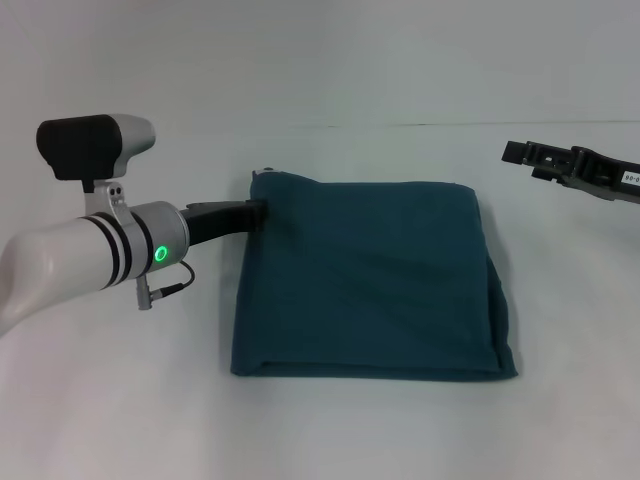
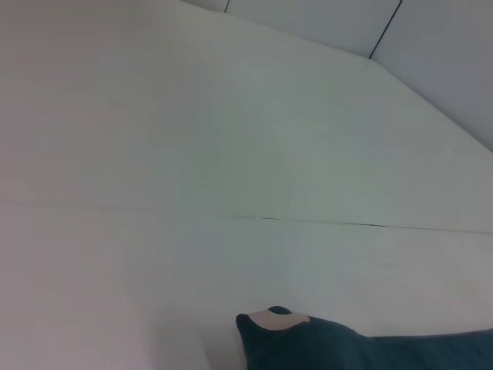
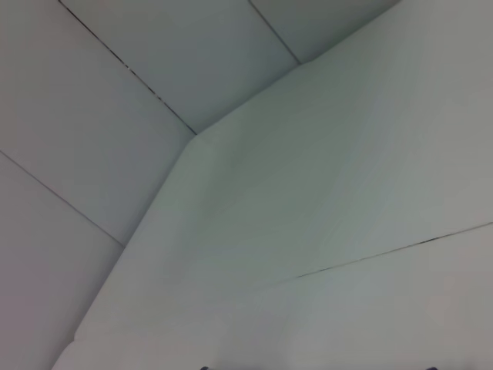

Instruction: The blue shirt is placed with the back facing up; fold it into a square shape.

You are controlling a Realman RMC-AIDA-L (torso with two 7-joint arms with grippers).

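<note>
Head view shows the dark teal-blue soft-fabric shirt [image 1: 370,280] lying folded near-square on the white worktop [image 1: 120,400]. Left gripper [image 1: 255,210] sits at its far-left corner — jaws closed, pinching the cloth. Right gripper [image 1: 530,157] hovers apart, jaws open. Limp, light cloth — best pinched at corners.

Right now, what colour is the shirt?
Plain dark teal-blue shirt; head view shows it best.

Folded blue shirt [image 1: 370,280] on white table [image 1: 330,430]

We see a plain white table [image 1: 330,430] with a thin dark seam [image 2: 323,222] across it, and pale panelled walls [image 3: 115,69] behind.
</note>
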